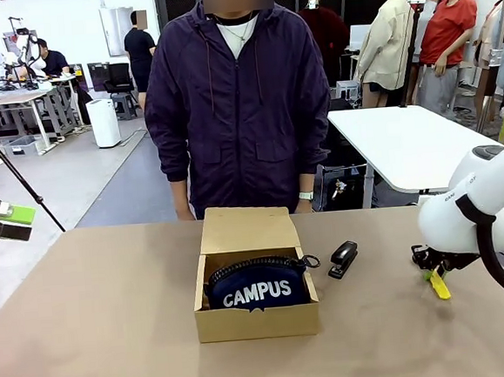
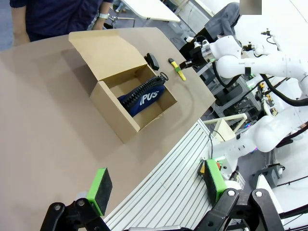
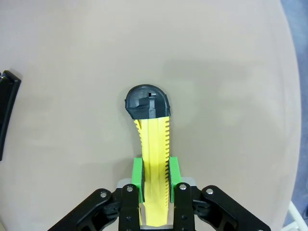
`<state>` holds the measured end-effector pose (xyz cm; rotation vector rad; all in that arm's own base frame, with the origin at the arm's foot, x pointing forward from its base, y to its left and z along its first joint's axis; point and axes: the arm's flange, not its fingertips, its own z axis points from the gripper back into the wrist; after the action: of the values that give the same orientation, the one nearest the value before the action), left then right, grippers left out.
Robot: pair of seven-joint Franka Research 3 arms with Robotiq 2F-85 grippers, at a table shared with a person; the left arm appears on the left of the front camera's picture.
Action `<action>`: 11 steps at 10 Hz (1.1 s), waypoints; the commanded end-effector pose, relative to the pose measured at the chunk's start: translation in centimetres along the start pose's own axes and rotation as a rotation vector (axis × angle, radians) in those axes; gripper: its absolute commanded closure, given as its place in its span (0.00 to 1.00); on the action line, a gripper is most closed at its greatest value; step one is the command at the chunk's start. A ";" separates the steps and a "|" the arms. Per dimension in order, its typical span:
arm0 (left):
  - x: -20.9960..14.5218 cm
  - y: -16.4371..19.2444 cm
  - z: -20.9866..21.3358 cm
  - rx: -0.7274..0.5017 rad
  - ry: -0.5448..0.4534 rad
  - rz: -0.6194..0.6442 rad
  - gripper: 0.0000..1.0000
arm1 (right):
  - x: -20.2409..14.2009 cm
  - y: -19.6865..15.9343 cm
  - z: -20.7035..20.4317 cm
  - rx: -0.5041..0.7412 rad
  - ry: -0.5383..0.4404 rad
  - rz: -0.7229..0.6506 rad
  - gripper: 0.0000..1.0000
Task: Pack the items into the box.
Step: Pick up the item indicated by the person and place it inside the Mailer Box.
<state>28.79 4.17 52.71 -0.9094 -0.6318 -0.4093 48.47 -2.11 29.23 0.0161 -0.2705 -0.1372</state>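
Fingers [image 3: 137,174] of our right gripper [image 3: 154,174] clamp the middle of the slim yellow plastic utility knife [image 3: 153,139] on the tan table [image 3: 72,72]; our left gripper [image 2: 157,186] hangs wide open, empty. Even held near its middle, the knife may pivot when lifted. Beyond it, we could knock the small black stapler [image 1: 343,258], and the navy fabric pouch [image 1: 258,290] nearly fills the brown cardboard box [image 1: 256,322].

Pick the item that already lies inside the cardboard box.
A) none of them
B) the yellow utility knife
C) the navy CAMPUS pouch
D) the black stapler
C: the navy CAMPUS pouch lies in the open box, while the black stapler sits on the table beside it and the yellow utility knife is clamped in the right gripper.
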 end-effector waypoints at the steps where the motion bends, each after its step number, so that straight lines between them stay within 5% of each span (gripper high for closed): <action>1: 0.0 0.1 0.2 -0.006 0.000 -0.015 0.00 | -0.4 -0.3 -1.5 0.025 0.030 0.016 1.00; 6: 0.0 0.1 0.2 -0.006 0.000 -0.015 0.00 | -0.5 -0.7 -0.5 0.051 0.037 0.027 1.00; 11: 0.0 0.1 0.2 -0.006 0.000 -0.015 0.00 | -0.7 1.4 15.7 0.123 0.061 0.291 1.00</action>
<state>28.80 4.19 52.72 -0.9093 -0.6319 -0.4090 44.45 0.14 42.51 0.0983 -0.2334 0.0997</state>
